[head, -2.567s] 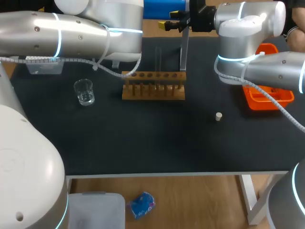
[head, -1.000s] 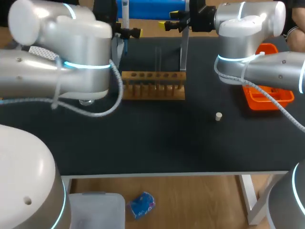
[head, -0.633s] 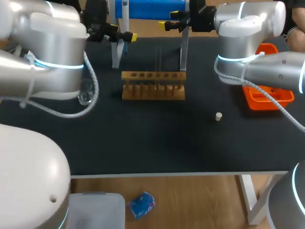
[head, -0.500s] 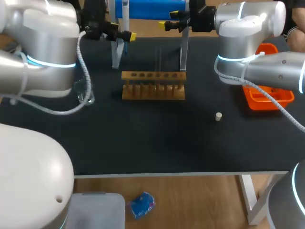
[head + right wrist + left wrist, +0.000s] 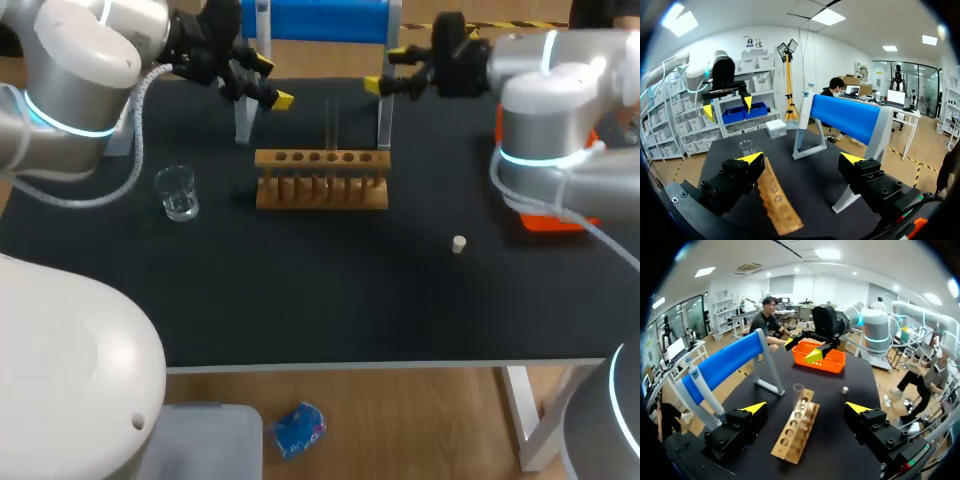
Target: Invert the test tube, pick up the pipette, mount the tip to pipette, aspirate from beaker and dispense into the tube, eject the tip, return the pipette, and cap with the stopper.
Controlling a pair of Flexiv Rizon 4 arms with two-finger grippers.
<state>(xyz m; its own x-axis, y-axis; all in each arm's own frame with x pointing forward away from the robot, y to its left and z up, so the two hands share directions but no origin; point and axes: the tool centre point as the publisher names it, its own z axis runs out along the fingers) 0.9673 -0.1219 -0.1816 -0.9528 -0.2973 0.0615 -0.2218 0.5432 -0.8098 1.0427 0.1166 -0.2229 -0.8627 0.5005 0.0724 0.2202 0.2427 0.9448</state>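
A glass test tube stands upright in the wooden rack; in the left wrist view the test tube rises from the rack just ahead of my open left gripper. My left gripper hovers behind the rack's left end. My right gripper hovers open behind the rack's right end, and the rack lies ahead of the right gripper. The pipette hangs on the blue stand. Left of the rack is the beaker, and the stopper lies to its right.
An orange tray sits at the right, mostly behind my right arm. The blue stand's grey legs rise just behind the rack. A white box sits at the far left of the table.
My left arm swung back, bringing its gripper toward the rack's left end. My right gripper shifted right and toward the rack. Both stay open and hold nothing.
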